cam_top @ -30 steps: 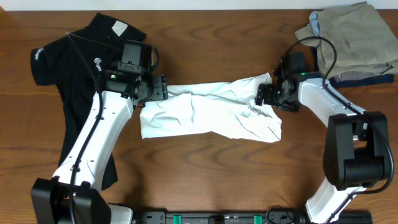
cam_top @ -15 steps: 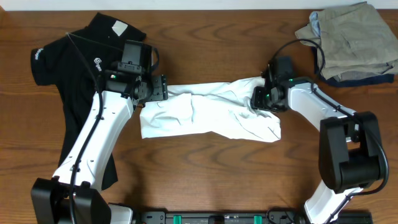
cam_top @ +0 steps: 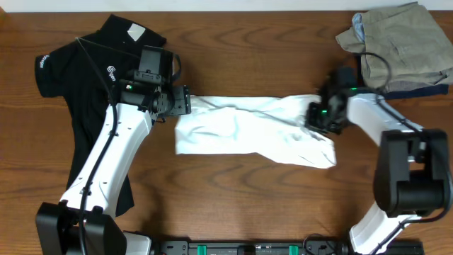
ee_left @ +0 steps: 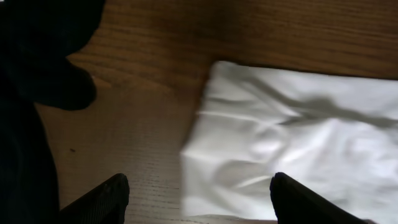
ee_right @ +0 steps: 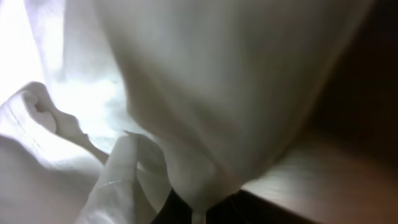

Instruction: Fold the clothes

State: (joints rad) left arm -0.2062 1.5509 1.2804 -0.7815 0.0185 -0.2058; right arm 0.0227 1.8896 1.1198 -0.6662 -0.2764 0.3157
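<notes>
The white T-shirt (cam_top: 248, 131) lies folded into a long crumpled band across the middle of the table. My right gripper (cam_top: 313, 117) is shut on its right end; in the right wrist view the white T-shirt (ee_right: 205, 93) fills the frame and is pinched at my right gripper (ee_right: 200, 213). My left gripper (cam_top: 187, 102) stands open at the band's upper left corner, holding nothing. In the left wrist view the left gripper (ee_left: 199, 208) straddles the white T-shirt's (ee_left: 298, 143) edge, one finger over bare wood. The black shirt (cam_top: 71, 71) lies spread at the far left.
A khaki-and-navy stack of garments (cam_top: 403, 42) sits at the back right corner, close behind my right arm. The wooden table (cam_top: 248, 205) shows bare in front of the white band. The black shirt's (ee_left: 31, 93) edge lies just left of my left gripper.
My right gripper shut on the white T-shirt's right end and drew it to the right. The whole band slid right, away from the left gripper, which stayed put and open.
</notes>
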